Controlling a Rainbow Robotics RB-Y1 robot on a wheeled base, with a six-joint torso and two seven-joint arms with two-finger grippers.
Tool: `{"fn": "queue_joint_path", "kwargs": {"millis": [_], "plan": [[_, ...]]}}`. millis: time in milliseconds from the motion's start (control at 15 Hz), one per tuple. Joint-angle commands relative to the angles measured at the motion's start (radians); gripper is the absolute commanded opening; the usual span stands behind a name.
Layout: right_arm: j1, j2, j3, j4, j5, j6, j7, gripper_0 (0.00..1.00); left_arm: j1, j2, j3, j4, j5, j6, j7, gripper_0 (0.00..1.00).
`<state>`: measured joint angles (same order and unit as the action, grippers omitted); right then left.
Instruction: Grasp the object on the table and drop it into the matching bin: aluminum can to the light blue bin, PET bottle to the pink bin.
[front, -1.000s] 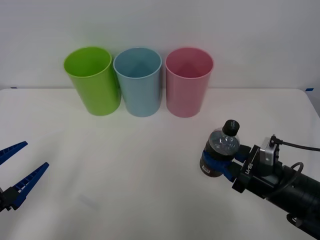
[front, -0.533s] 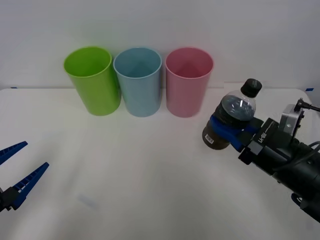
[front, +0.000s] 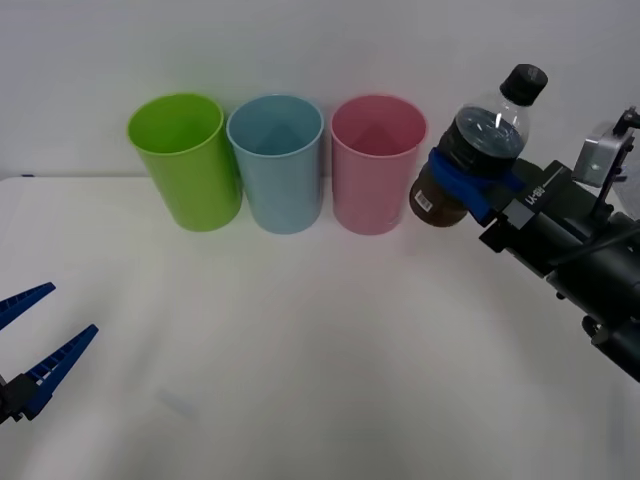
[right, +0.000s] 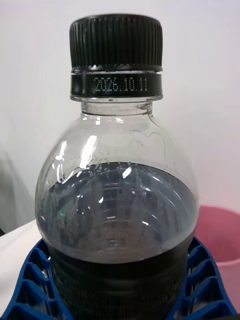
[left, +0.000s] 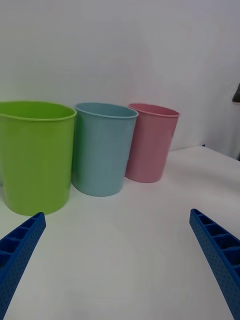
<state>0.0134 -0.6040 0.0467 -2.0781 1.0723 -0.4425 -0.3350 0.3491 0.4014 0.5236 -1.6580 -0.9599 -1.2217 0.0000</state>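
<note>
— Blue ribbed fingers of your right hand pinch the PET bottle round its dark band, lifted off the bench, with the pink bin just beside the hand.

— And the risk?

— Release early and the bottle likely clips the rim, toppling outside. Your left hand waits spread, well apart.

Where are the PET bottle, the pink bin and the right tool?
PET bottle (front: 487, 128), front view, clear shoulder.
Pink bin (front: 374, 190), front view, outer wall.
Right tool (front: 474, 184), front view, blue fingers round the bottle.
</note>
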Motion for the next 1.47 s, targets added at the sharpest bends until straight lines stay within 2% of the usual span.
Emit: {"fn": "queue_joint_path", "kwargs": {"millis": [67,600,1000,1467], "plan": [[-0.07,0.001,0.015,0.033,0.048,0.028,-0.084,0.0,0.0,0.0,0.0,0.0,0.0,0.0,0.0,1.0],[-0.362,0.136,0.025,0.346,0.21,0.03,-0.108,0.0,0.0,0.0,0.0,0.0,0.0,0.0,0.0,1.0],[-0.553,0.234,0.024,0.593,0.316,0.085,-0.104,0.0,0.0,0.0,0.0,0.0,0.0,0.0,0.0,1.0],[-0.737,0.317,0.022,0.846,0.364,0.163,-0.075,0.0,0.0,0.0,0.0,0.0,0.0,0.0,0.0,1.0]]}}
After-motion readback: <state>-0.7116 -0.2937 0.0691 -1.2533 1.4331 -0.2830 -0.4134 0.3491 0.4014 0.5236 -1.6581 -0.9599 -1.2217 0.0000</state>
